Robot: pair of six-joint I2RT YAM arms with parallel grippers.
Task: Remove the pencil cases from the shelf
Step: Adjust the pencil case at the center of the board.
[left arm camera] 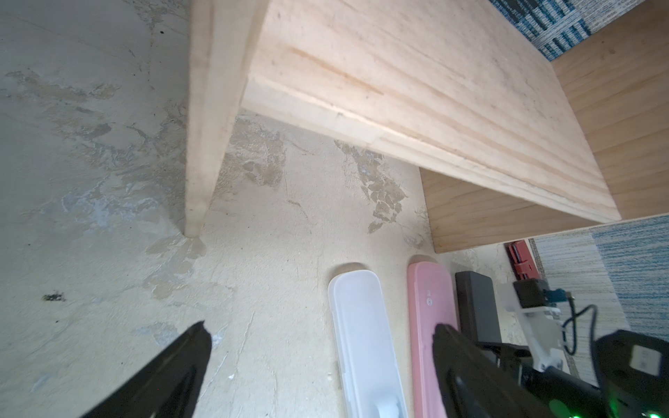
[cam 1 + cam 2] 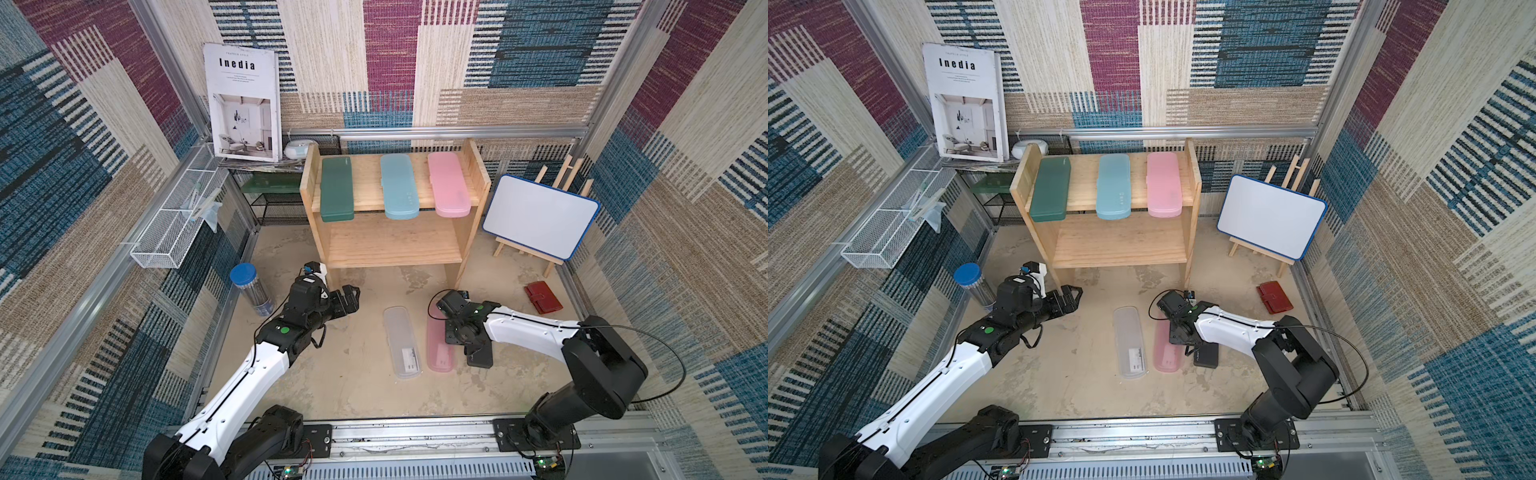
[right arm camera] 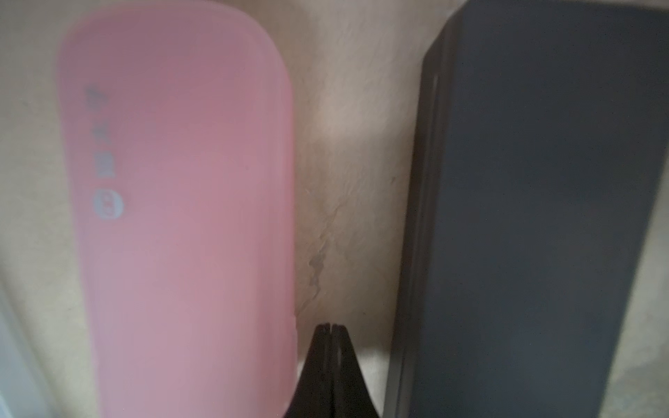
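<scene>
On the top board of the wooden shelf (image 2: 395, 245), three pencil cases lay side by side with their front ends overhanging the edge: the dark green case (image 2: 337, 189), the light blue case (image 2: 399, 187) and the upper pink case (image 2: 449, 185). On the tabletop in front of the shelf, the frosted clear case (image 2: 402, 348), the lower pink case (image 2: 440, 357) and the black case (image 2: 481, 357) lay in a row, near one another.

Our right gripper (image 3: 330, 327) had its jaws pressed together on nothing, with its tips low over the bare strip between the lower pink case and the black case. Our left gripper (image 1: 322, 326) hung empty with its jaws spread wide, near the shelf's front leg.

We judged the cases light, stiff and smooth, so likely to slip, and thought a hard squeeze might spring a lid. We would pinch the overhanging end from above and below, then draw it straight forward.
</scene>
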